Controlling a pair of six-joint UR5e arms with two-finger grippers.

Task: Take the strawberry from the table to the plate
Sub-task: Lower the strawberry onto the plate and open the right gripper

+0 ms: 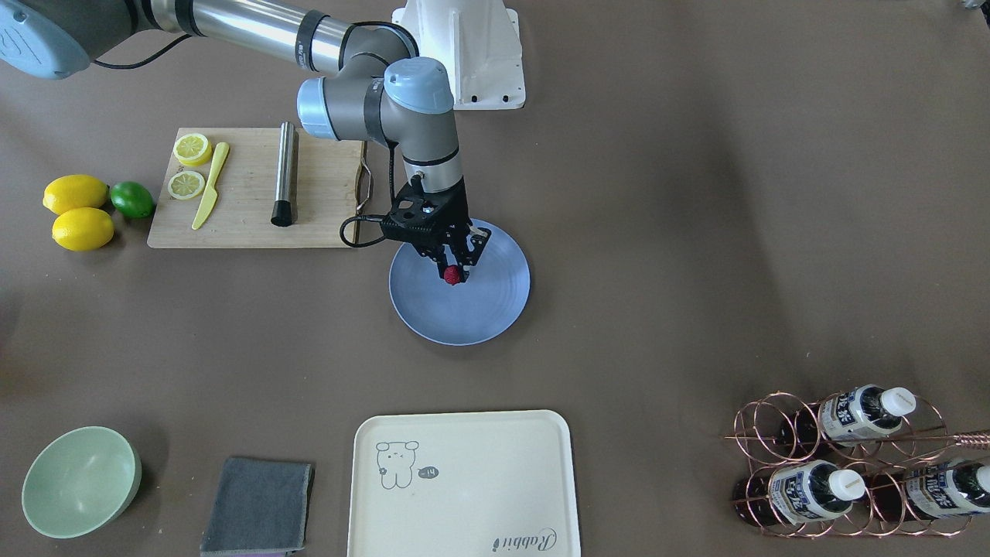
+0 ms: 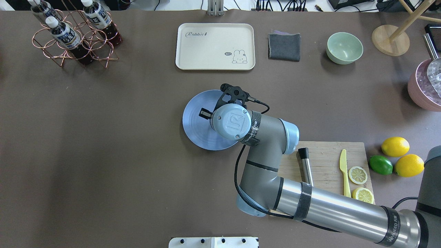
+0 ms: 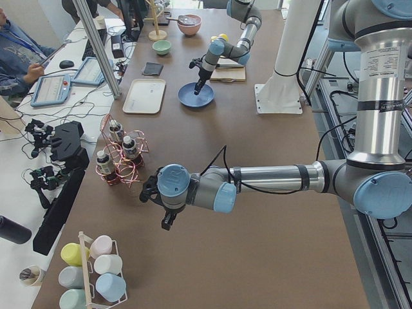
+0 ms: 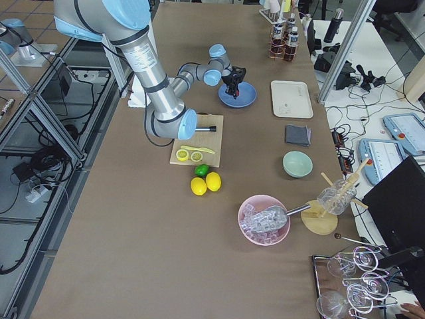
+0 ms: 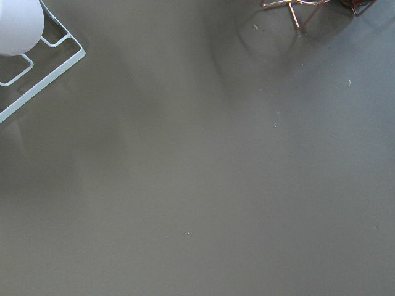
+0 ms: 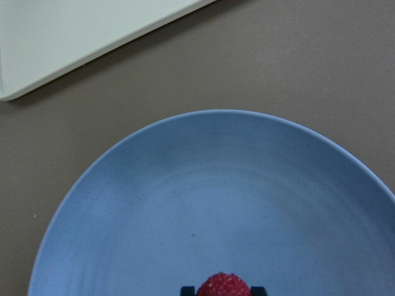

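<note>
The strawberry (image 1: 453, 274), a small dark red bumpy berry, sits between the fingertips of my right gripper (image 1: 455, 268), which is shut on it. It is held over the middle of the light-blue plate (image 1: 495, 309). In the right wrist view the strawberry (image 6: 223, 285) shows at the bottom edge between two dark fingertips, with the plate (image 6: 216, 185) right under it. I cannot tell whether the berry touches the plate. My left gripper (image 3: 168, 221) hangs over bare table near the bottle rack, and I cannot tell whether it is open or shut.
A wooden cutting board (image 1: 247, 193) with lemon slices, a yellow knife and a metal cylinder lies beside the plate. Lemons (image 1: 75, 193) and a lime (image 1: 131, 199) lie further out. A cream tray (image 1: 464, 480), grey cloth (image 1: 259, 507), green bowl (image 1: 77, 480) and bottle rack (image 1: 843, 464) line the far side.
</note>
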